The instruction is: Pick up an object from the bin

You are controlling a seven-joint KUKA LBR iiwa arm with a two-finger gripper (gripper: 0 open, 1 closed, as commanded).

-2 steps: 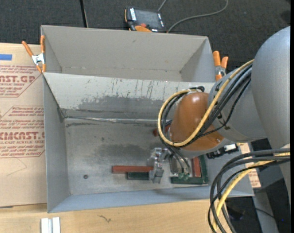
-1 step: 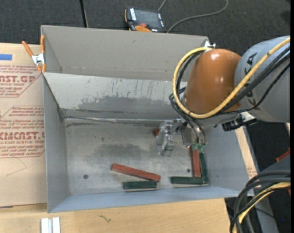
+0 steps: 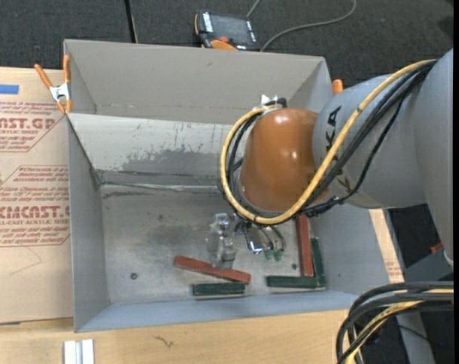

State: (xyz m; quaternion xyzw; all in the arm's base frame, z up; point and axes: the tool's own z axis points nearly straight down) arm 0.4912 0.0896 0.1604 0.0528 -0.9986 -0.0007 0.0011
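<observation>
- Just below the metal gripper point(image 3: 223, 249), close to its tip, lies a flat reddish-brown stick point(image 3: 212, 269), its long axis running crosswise to the gripper
- Beyond that stick, a dark green flat stick point(image 3: 218, 289) lies nearly parallel
- Whether the gripper is wide or narrow I cannot tell

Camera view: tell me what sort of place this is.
Probably a robotics lab's picking test station: a robot arm reaches into a grey metal bin that holds a few loose red sticks and green sticks.

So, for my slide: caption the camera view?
Pincer over a red bar at the near side of the bin.
</observation>
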